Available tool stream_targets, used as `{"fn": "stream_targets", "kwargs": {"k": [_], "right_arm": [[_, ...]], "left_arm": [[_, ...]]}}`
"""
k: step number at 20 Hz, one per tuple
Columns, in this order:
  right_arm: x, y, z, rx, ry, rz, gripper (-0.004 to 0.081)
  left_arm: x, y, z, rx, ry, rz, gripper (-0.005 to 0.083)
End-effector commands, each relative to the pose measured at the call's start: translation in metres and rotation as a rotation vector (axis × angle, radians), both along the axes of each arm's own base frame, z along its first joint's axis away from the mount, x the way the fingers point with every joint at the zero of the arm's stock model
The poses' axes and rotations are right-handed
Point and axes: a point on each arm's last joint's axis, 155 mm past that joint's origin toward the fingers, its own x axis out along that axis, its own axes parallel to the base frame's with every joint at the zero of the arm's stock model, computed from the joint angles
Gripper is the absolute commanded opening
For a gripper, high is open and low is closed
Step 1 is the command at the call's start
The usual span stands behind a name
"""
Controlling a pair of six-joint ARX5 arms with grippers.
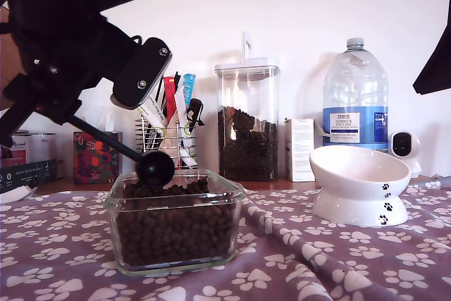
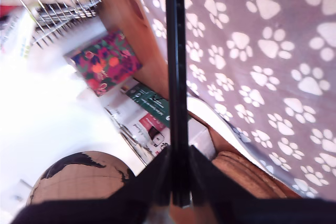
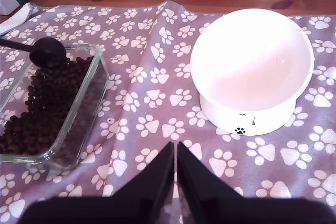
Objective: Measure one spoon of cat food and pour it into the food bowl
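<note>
My first gripper [image 2: 178, 184] is shut on the thin black handle of the spoon [image 2: 176, 72]. In the exterior view this gripper [image 1: 70, 114] hangs at the left, and the spoon's round cup [image 1: 155, 168] dips onto the cat food [image 1: 176, 223], brown kibble heaped in a square glass dish [image 1: 113, 206]. The cup [image 3: 48, 52] lies on the kibble [image 3: 44, 103] near the dish's far end; its contents cannot be made out. The white food bowl [image 1: 359, 174] with paw prints stands empty at the exterior view's right. My second gripper [image 3: 176, 169] hovers shut above the cloth, between the dish and the bowl [image 3: 252, 61].
Along the back stand a tall clear canister [image 1: 246, 121] of kibble, a wire rack with sachets [image 1: 169, 128], a white box [image 1: 301, 149], a water bottle [image 1: 356, 96] and a small white device [image 1: 404, 146]. A fold in the paw-print cloth [image 1: 282, 234] runs between dish and bowl.
</note>
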Motion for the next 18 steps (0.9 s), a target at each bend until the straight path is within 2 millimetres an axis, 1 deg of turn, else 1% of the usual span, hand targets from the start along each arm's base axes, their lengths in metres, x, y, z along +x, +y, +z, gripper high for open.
{"fn": "stream_targets", "kwargs": {"k": [1,3,5,8,10,11,15,18], "right_arm": [[0.001,0.001,0.003,0.009,-0.007,-0.001,-0.001],[0.001,0.001,0.003,0.009,-0.006,-0.001,-0.001],[0.001,0.001,0.003,0.009,-0.007,-0.001,-0.001],[0.001,0.001,0.003,0.015,-0.003,-0.005,-0.001],[0.001,0.001,0.003,0.025,0.004,-0.012,-0.001],[0.001,0.001,0.003,0.026,0.005,-0.012,-0.001],[0.001,0.0,0.003,0.026,0.005,-0.012,-0.001],[0.001,0.0,0.002,0.025,0.005,-0.012,-0.001]], "left_arm": [[0.001,-0.009,0.0,0.043,0.003,-0.037,-0.0023],[-0.002,-0.018,-0.004,0.072,0.015,-0.071,-0.0023],[-0.007,-0.027,-0.015,0.102,0.044,-0.1,-0.0023],[-0.017,-0.049,-0.03,0.137,0.07,-0.168,-0.0023],[-0.023,-0.06,-0.031,0.128,0.064,-0.195,-0.0023],[-0.025,-0.063,-0.03,0.12,0.062,-0.202,-0.0024],[-0.027,-0.063,-0.029,0.106,0.063,-0.203,-0.0024],[-0.035,-0.062,-0.029,0.059,0.1,-0.215,-0.0024]]}}
